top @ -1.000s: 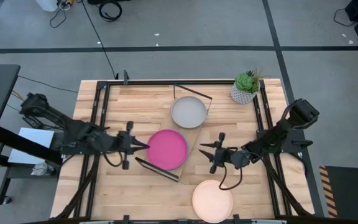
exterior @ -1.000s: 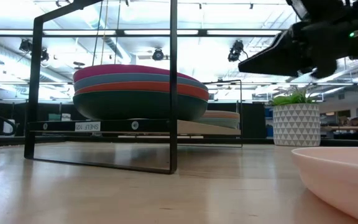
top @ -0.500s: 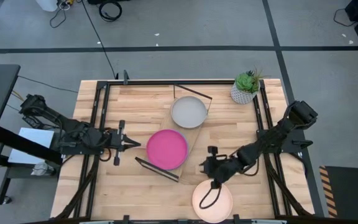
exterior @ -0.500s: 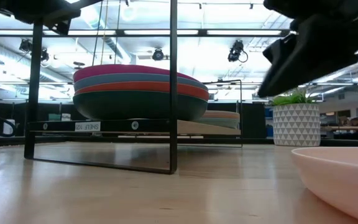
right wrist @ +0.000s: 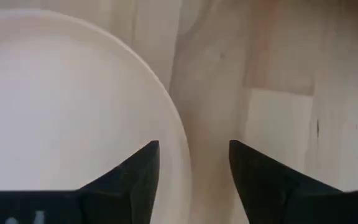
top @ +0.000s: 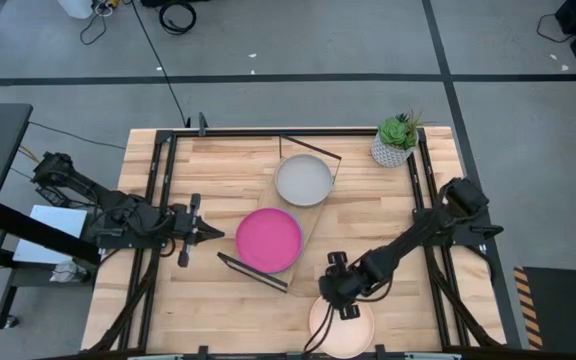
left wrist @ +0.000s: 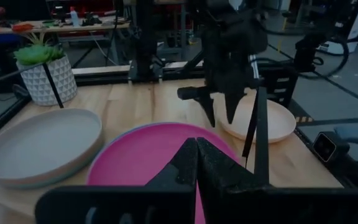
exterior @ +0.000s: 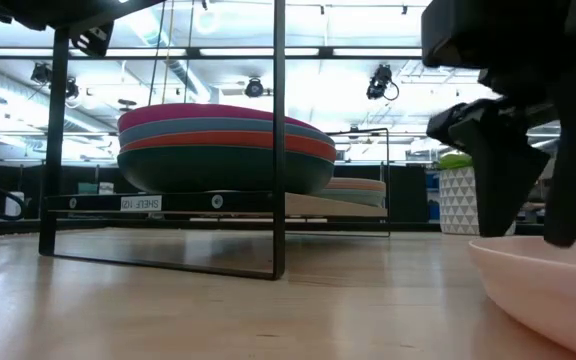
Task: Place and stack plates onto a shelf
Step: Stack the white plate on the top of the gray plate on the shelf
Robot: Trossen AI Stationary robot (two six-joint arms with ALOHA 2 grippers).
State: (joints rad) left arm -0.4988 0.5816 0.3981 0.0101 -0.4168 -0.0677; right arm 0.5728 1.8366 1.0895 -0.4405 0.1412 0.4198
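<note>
The cream plate (top: 346,328) lies flat on the table near its near edge, also large in the low view (exterior: 553,285). My right gripper (top: 334,298) points down, open, over its far-left rim; in the right wrist view (right wrist: 193,163) one finger stands over the plate (right wrist: 61,106) and one over bare wood. The shelf (top: 314,214) carries a stack topped by the magenta plate (top: 268,240) and another topped by the grey plate (top: 303,180). My left gripper (top: 218,234) is shut, level, left of the magenta plate.
A small potted plant (top: 396,140) stands at the table's far right corner. The shelf's black wire frames (exterior: 278,150) rise at both its ends. Bare wood lies between the shelf and the table's left edge, and to the right of the shelf.
My right gripper has swung from beside the shelf toward the table's near edge, tipped to point down and come low over the cream plate's rim. My left gripper has drawn back a little toward the table's left edge. No plate has moved.
</note>
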